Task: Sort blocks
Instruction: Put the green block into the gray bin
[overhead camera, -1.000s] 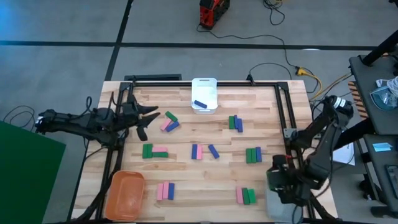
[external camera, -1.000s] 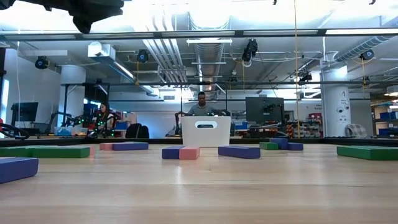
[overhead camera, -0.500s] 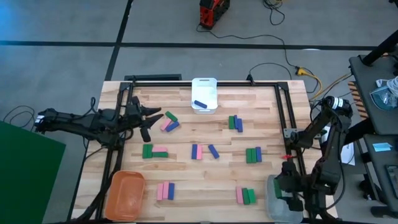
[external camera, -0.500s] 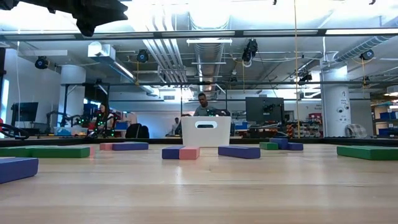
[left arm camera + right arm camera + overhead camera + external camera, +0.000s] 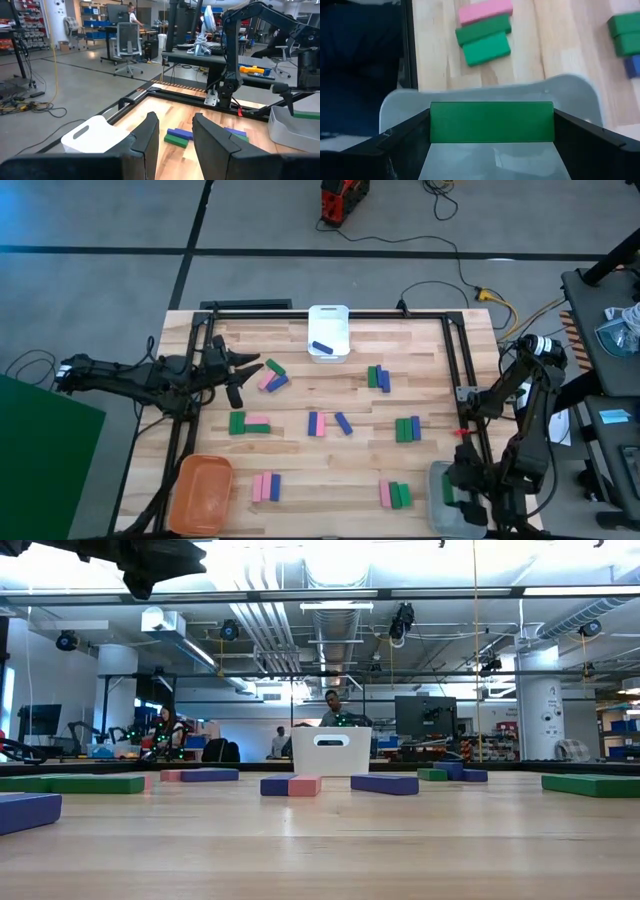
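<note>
My right gripper (image 5: 491, 127) is clamped on a green block (image 5: 491, 121), its long axis across the fingers, directly above the grey bin (image 5: 490, 90) (bench corner). My left gripper (image 5: 243, 366), fingers apart, hovers beside the pink and blue blocks (image 5: 272, 380).

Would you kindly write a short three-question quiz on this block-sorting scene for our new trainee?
1. True or false: the right gripper holds a green block above the grey bin.
2. Which block lies in the white bin? A) pink B) dark blue C) green
3. Fill in: the left gripper is open and hovers by the cluster of a green, a pink and a blue block, holding ____.

Key
1. True.
2. B; a dark blue block lies inside.
3. Nothing.
</note>
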